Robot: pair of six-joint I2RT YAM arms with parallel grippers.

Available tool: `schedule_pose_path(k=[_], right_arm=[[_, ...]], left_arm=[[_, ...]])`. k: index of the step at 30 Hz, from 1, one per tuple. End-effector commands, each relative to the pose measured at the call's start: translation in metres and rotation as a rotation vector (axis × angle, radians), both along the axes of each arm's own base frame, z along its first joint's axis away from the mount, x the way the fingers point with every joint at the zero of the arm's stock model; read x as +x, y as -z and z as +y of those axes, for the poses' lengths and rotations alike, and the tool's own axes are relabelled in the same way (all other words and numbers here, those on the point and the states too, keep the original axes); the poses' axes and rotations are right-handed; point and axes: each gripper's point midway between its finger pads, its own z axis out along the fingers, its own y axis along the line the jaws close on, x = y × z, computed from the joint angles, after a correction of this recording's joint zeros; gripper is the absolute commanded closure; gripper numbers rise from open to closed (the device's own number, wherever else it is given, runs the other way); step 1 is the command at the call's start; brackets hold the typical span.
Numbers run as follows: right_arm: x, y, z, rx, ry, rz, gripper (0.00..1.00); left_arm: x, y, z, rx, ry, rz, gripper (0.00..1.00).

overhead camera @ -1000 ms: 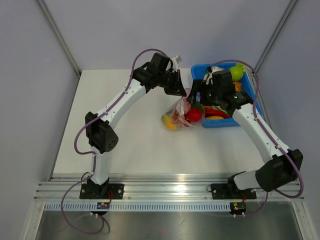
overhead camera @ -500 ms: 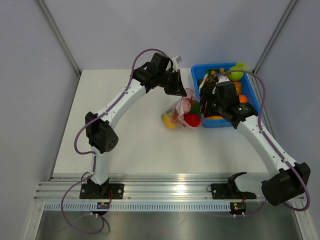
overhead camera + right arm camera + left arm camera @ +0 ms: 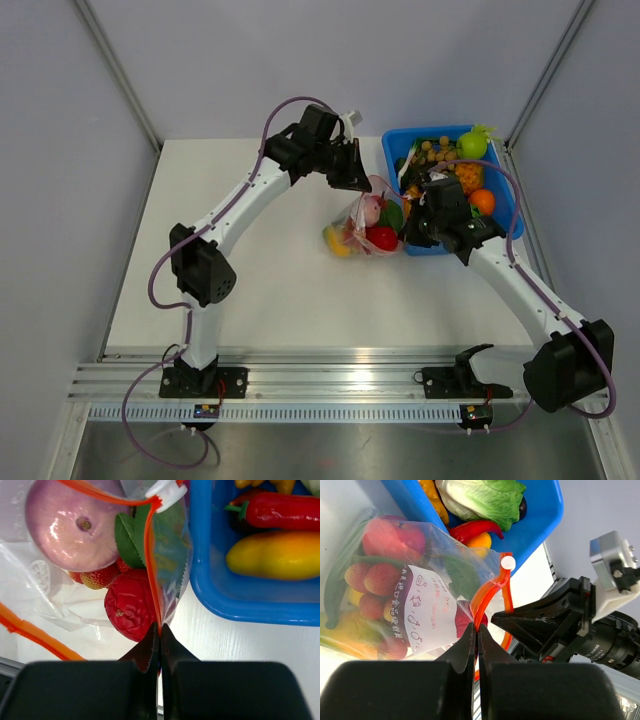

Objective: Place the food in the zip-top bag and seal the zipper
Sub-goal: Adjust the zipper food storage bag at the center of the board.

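- The right gripper (image 3: 159, 628), wide open over the blue plastic bin (image 3: 200, 570) a second ago, has swung across to the clear crinkly zip-top bag (image 3: 360, 225) and snapped shut on its thin red-orange zipper strip (image 3: 151, 565).
- The left gripper (image 3: 476, 630) stays pinched tight on the same strip, further along.
- The bag lies on the white table (image 3: 250, 290) just beside the bin, holding a pink peach (image 3: 75, 530), strawberries (image 3: 375, 577) and a red fruit (image 3: 129, 610).
- With both grippers on the strip, sealing looks ready to begin, though a red chilli (image 3: 280, 507) and a green lettuce (image 3: 480, 497) remain in the bin.

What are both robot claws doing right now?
Left gripper: shut on the red-orange zip strip of the clear plastic bag.
Right gripper: shut on that same strip.
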Motion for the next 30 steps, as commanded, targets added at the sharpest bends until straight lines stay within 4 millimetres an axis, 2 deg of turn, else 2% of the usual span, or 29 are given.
schedule_pose_path(k=[1, 6, 9, 11, 13, 14, 15, 16, 18, 20, 22, 24, 25, 30], right_arm=[[0.018, -0.067, 0.016, 0.089, -0.036, -0.178, 1.0], [0.025, -0.132, 0.039, 0.206, -0.129, -0.303, 1.0], [0.03, -0.148, 0.044, 0.228, -0.142, -0.344, 1.0], [0.036, -0.143, 0.042, 0.205, -0.135, -0.346, 1.0], [0.046, -0.125, 0.042, 0.167, -0.121, -0.314, 1.0], [0.053, -0.117, 0.039, 0.138, -0.112, -0.308, 1.0], [0.061, -0.098, 0.039, 0.11, -0.1, -0.259, 1.0], [0.064, -0.089, 0.039, 0.092, -0.097, -0.24, 1.0], [0.074, -0.07, 0.039, 0.063, -0.088, -0.206, 1.0], [0.078, -0.062, 0.038, 0.049, -0.078, -0.194, 1.0], [0.083, -0.061, 0.039, 0.044, -0.073, -0.197, 1.0], [0.087, -0.068, 0.04, 0.043, -0.072, -0.214, 1.0], [0.089, -0.072, 0.039, 0.041, -0.071, -0.22, 1.0], [0.093, -0.081, 0.044, 0.048, -0.091, -0.228, 1.0]], left_arm=[[0.003, -0.046, 0.015, -0.056, -0.006, -0.113, 1.0], [0.015, -0.068, 0.046, -0.026, -0.082, -0.182, 1.0], [0.017, -0.08, 0.056, -0.018, -0.106, -0.215, 1.0], [0.016, -0.085, 0.06, -0.016, -0.119, -0.229, 1.0], [0.015, -0.079, 0.06, -0.013, -0.114, -0.216, 1.0], [0.015, -0.074, 0.059, -0.009, -0.114, -0.205, 1.0], [0.014, -0.071, 0.058, -0.008, -0.11, -0.197, 1.0], [0.012, -0.059, 0.058, 0.008, -0.106, -0.172, 1.0], [0.009, -0.049, 0.057, 0.019, -0.097, -0.148, 1.0], [0.003, -0.036, 0.052, 0.025, -0.075, -0.117, 1.0], [-0.001, -0.033, 0.049, 0.029, -0.059, -0.106, 1.0], [-0.001, -0.038, 0.047, 0.022, -0.052, -0.115, 1.0], [0.0, -0.047, 0.047, 0.012, -0.053, -0.134, 1.0], [0.005, -0.055, 0.047, 0.021, -0.054, -0.156, 1.0]])
